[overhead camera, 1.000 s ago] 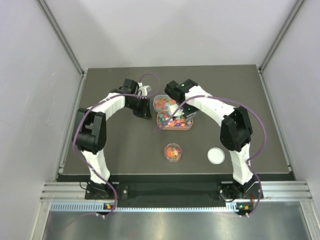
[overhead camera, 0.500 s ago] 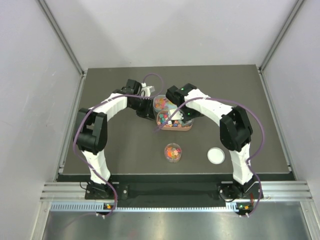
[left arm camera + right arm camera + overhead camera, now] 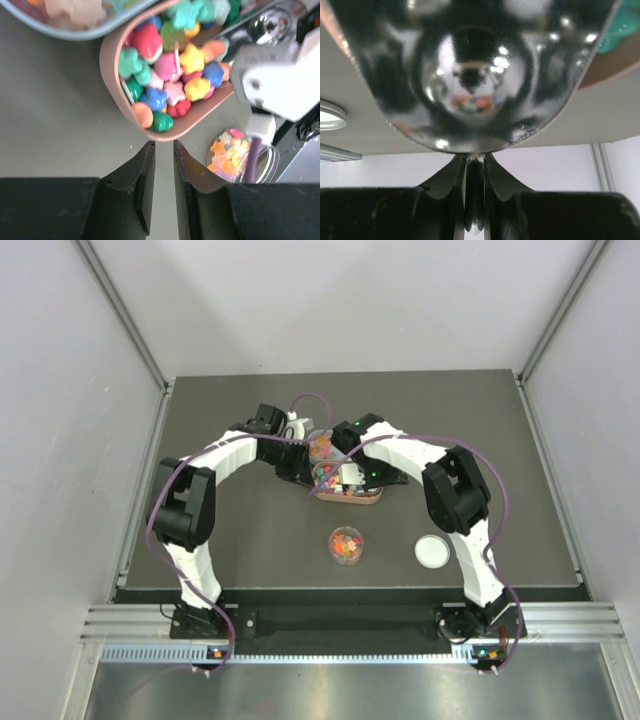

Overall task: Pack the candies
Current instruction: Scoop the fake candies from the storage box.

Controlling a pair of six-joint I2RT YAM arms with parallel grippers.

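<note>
Candies (image 3: 170, 85) in pink tray (image 3: 106, 62), clear jar (image 3: 346, 558) | right hand (image 3: 475, 162) grips spoon (image 3: 470, 75)

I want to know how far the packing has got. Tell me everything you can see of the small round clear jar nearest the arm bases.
The small round clear jar looks like transparent plastic or glass. It stands upright and uncapped on the dark table, nearer the arm bases than the pink tray. Mixed-colour candies, mostly orange, pink and yellow, lie inside; how full it is cannot be told. A white round lid lies apart to its right. Nothing but the table touches it.
</note>
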